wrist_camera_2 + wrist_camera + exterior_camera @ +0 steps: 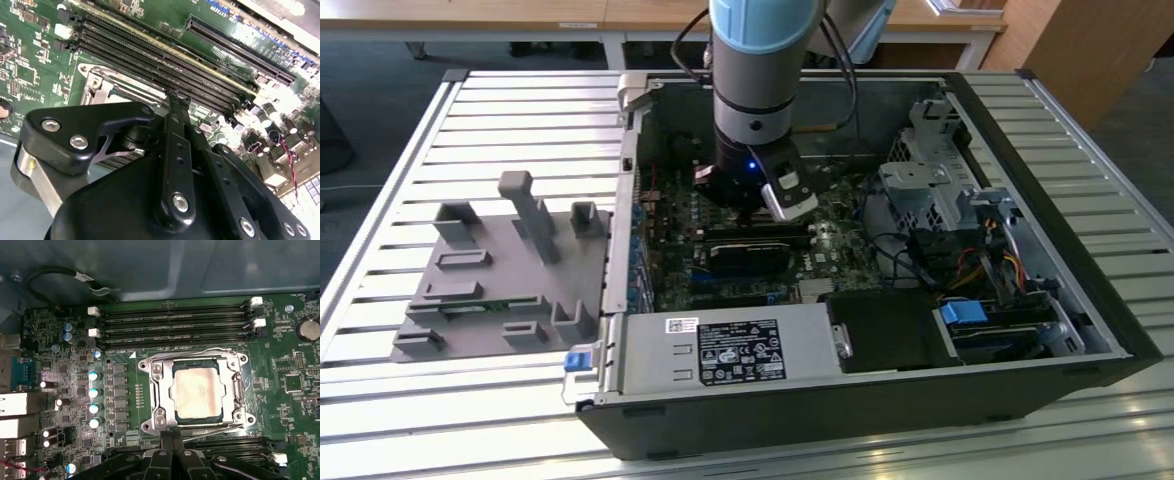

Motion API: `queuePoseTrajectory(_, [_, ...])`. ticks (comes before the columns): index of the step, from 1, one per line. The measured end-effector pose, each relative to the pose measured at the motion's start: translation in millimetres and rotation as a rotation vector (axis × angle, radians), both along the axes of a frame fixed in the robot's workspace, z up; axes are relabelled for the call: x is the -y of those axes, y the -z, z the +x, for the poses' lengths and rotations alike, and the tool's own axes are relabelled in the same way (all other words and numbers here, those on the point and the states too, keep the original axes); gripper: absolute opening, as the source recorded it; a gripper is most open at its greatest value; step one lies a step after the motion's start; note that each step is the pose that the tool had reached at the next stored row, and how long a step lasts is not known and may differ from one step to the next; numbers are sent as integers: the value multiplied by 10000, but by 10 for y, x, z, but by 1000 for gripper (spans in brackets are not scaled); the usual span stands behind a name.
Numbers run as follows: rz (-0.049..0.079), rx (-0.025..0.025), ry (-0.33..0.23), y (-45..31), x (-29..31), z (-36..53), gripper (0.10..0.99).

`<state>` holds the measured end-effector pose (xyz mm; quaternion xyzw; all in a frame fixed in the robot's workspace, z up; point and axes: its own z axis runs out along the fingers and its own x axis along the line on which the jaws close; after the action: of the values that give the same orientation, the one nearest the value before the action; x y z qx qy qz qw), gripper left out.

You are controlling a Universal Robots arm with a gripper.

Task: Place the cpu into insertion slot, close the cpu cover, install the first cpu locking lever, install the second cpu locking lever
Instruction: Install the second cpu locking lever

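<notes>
Now | cpu (196,396) seated, cpu cover (159,396) closed | hand (172,434) partly cropped

A robotics lab is hosting an open black metal computer case (1067,330) on a slatted aluminium workbench (400,410), wooden desks (520,15) standing at twelve o'clock.
</notes>
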<state>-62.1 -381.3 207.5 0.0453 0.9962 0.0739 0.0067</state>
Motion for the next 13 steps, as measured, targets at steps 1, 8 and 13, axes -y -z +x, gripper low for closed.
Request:
queuePoseTrajectory(1, [17,0,-1,5,4,-3,106])
queuePoseTrajectory(8, [167,0,-3,19,83,-36,106])
queuePoseTrajectory(13, [409,0,-78,33,121,-65,106])
